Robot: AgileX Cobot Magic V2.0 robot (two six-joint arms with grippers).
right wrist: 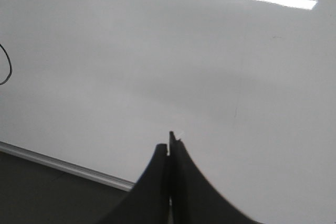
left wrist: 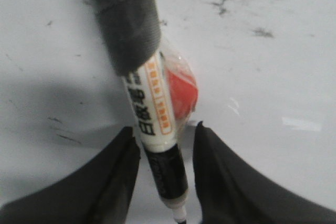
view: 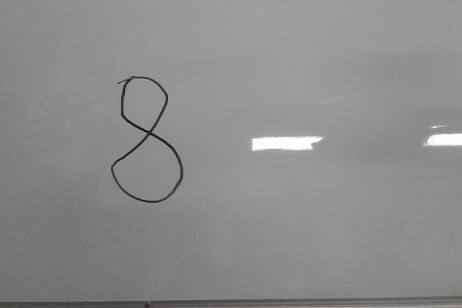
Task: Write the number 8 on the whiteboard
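The number 8 is drawn in thin black line on the left half of the whiteboard, with a small upper loop and a rounder lower loop. A curve of the figure shows at the edge of the right wrist view. Neither gripper appears in the front view. My left gripper stands open around a white-and-black marker, with a gap beside the right finger; the marker's tip points back toward the wrist. My right gripper is shut on nothing, over the whiteboard near its lower frame.
An orange-red round thing in clear wrap lies against the marker on a pale, speckled surface. Dark grey tape wraps the marker's far end. The board's grey frame edge borders a dark area.
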